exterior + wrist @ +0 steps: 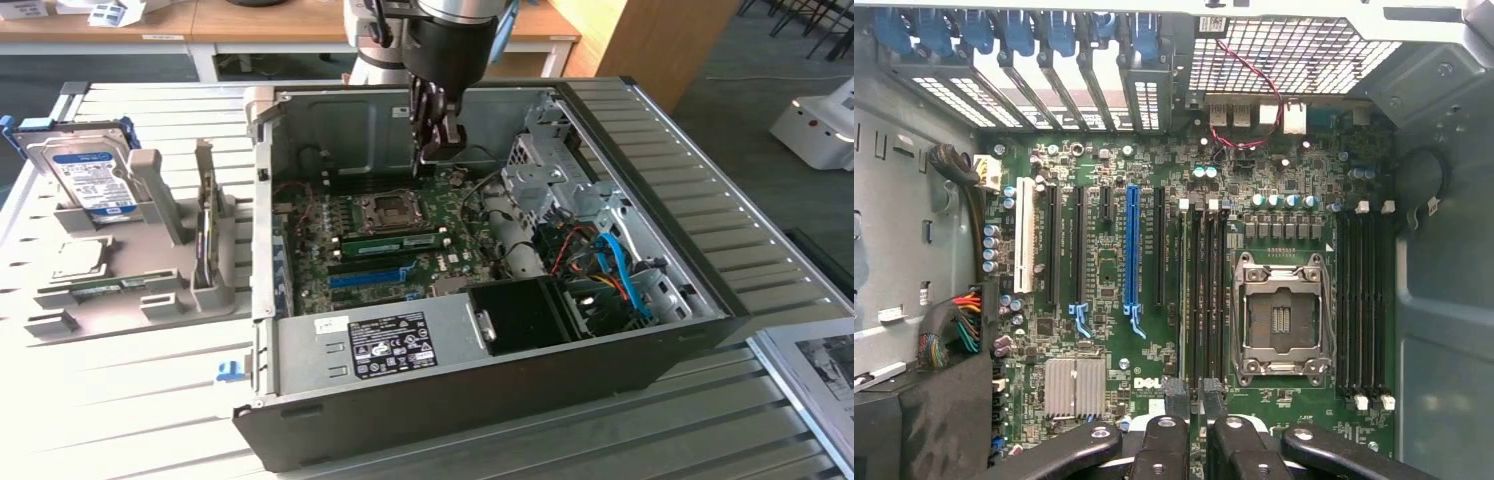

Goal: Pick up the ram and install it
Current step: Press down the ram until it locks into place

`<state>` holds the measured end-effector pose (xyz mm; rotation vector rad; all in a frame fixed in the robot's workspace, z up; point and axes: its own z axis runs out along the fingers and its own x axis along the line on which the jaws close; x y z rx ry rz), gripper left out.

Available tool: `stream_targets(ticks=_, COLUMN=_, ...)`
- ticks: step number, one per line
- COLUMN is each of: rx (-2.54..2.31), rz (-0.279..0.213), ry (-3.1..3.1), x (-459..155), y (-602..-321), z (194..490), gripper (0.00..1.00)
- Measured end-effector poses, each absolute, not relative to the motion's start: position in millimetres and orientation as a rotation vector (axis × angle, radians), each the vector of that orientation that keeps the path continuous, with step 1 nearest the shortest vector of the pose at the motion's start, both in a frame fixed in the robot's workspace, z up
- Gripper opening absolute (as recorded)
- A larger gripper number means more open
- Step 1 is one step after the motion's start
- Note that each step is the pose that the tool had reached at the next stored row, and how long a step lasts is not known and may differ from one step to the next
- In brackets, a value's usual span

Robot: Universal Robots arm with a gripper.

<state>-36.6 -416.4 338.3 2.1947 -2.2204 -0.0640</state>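
Observation:
The ram (pixel 394 242), a long green stick with black chips, lies seated in a slot on the motherboard (pixel 340 270), right beside the empty CPU socket (pixel 395 210). In the wrist view the ram (pixel 1184 290) shows edge-on as a thin pale line in the slot bank next to the CPU socket (pixel 1282 320). My gripper (pixel 434 150) hangs over the open computer case, high above the board. Its black fingertips (pixel 1175 398) stand apart over the end of the slot bank, and my gripper (pixel 1194 400) is open with nothing between them.
A grey fixture (pixel 160 290) at the exterior view's left holds a hard drive (pixel 87 180), an upright green card (pixel 207 220) and a CPU (pixel 80 258). Case walls (pixel 641 150), the drive cage (pixel 554 170), cables (pixel 607 265) and the power supply (pixel 387 345) ring the board.

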Motion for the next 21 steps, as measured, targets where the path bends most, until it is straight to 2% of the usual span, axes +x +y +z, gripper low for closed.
stream_targets(ticks=4, rx=2.195, rz=-0.064, ry=-2.22, x=-36.6, y=-416.4, z=338.3, gripper=0.19)
stream_targets(ticks=5, rx=2.195, rz=-0.064, ry=-2.22, x=-36.6, y=-416.4, z=338.3, gripper=0.17)
stream_targets(ticks=6, rx=2.195, rz=-0.064, ry=-2.22, x=-36.6, y=-416.4, z=338.3, gripper=0.11)
stream_targets(ticks=21, rx=2.195, rz=-0.064, ry=-2.22, x=-33.1, y=-416.4, z=338.3, gripper=0.1)
